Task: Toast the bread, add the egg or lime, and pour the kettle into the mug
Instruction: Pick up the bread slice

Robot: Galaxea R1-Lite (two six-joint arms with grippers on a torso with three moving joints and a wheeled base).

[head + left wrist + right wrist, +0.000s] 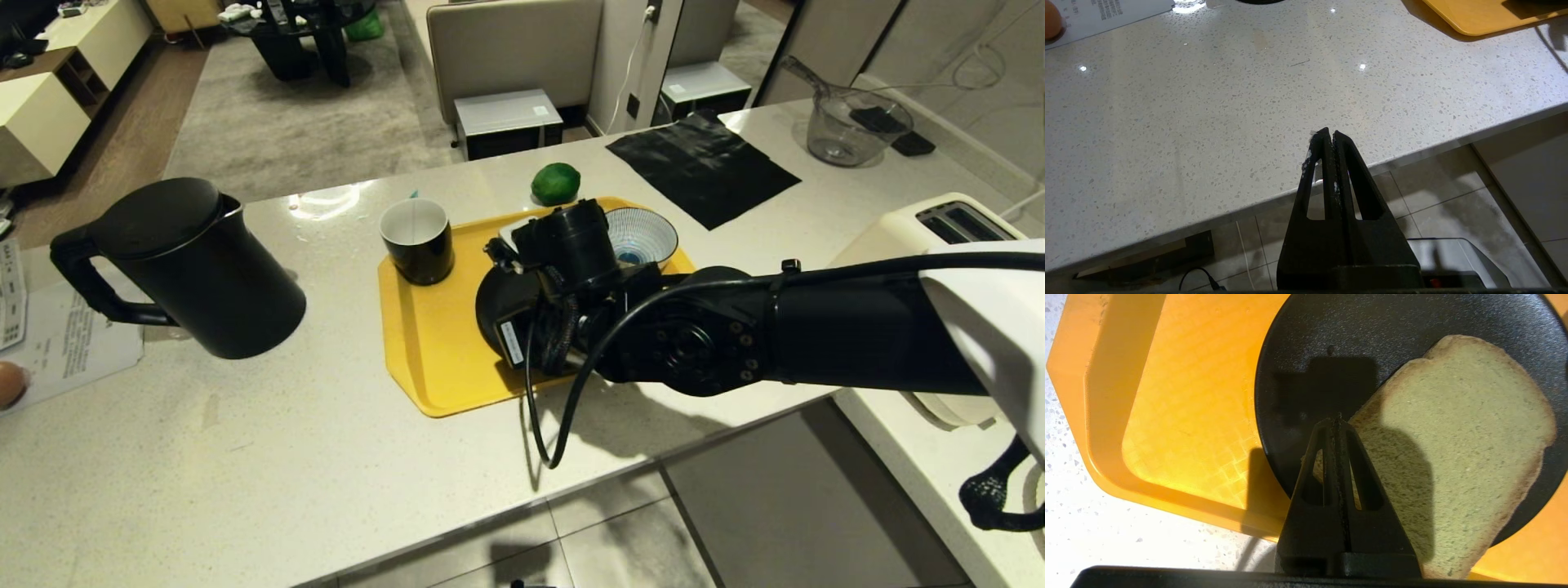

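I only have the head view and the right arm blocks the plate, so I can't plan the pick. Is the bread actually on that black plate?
Observer: Yes. In the right wrist view the bread lies flat on the black plate, which sits on the yellow tray.
Operator: Is the right gripper ready to take it?
Observer: Not yet. The right gripper hangs over the edge of the slice with its jaws shut and holds nothing.
Operator: And the left one? I can't see it.
Observer: The left gripper is at the near edge of the counter, jaws shut, holding nothing.
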